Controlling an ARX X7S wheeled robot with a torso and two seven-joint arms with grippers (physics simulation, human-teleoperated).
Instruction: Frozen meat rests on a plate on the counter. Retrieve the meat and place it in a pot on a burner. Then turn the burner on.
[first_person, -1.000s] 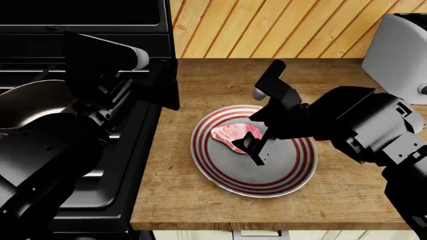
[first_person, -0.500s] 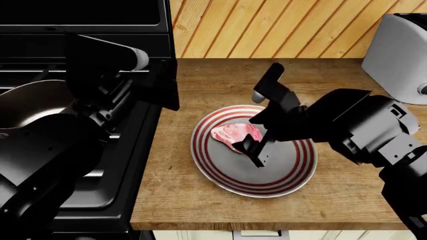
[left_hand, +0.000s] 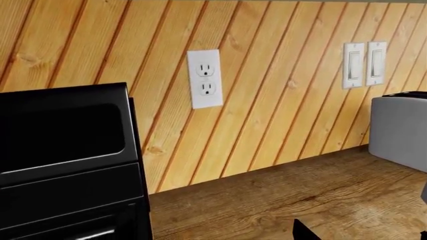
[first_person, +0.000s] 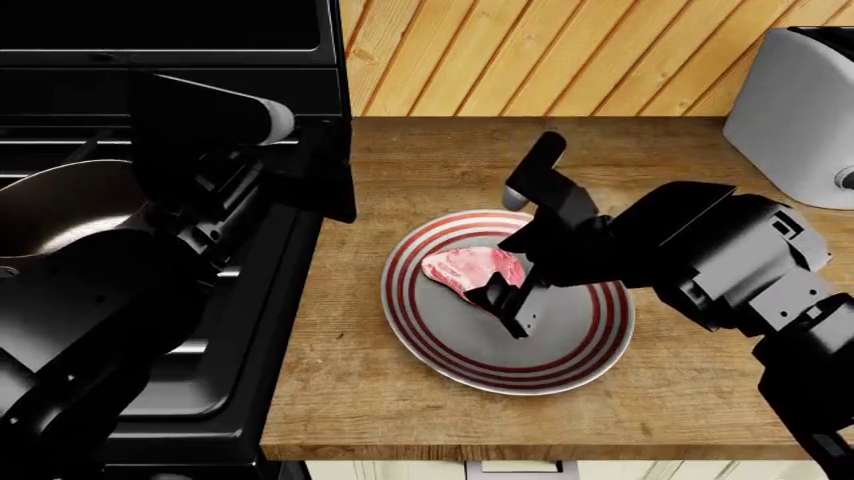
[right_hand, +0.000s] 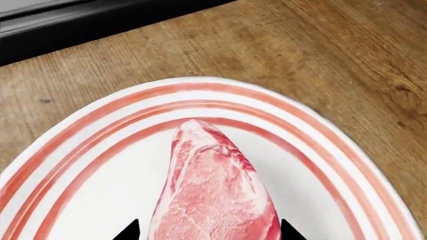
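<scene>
Pink meat (first_person: 470, 269) flat on plate (first_person: 561, 345), bench (first_person: 400, 400) beneath. Right gripper (first_person: 505, 298) has crept slightly lower over last second, jaws spread astride meat, not yet pinching. Closing likely next. Left gripper over stove.

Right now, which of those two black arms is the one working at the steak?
The right arm: its pincer sits over the steak on the striped plate. The left arm hangs over the stove.

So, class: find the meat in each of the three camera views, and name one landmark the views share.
Head view: the meat lies on the plate, under the right gripper.
Right wrist view: meat at lower centre.
Left wrist view: not in it.
Shared landmark: the wooden counter.
</scene>
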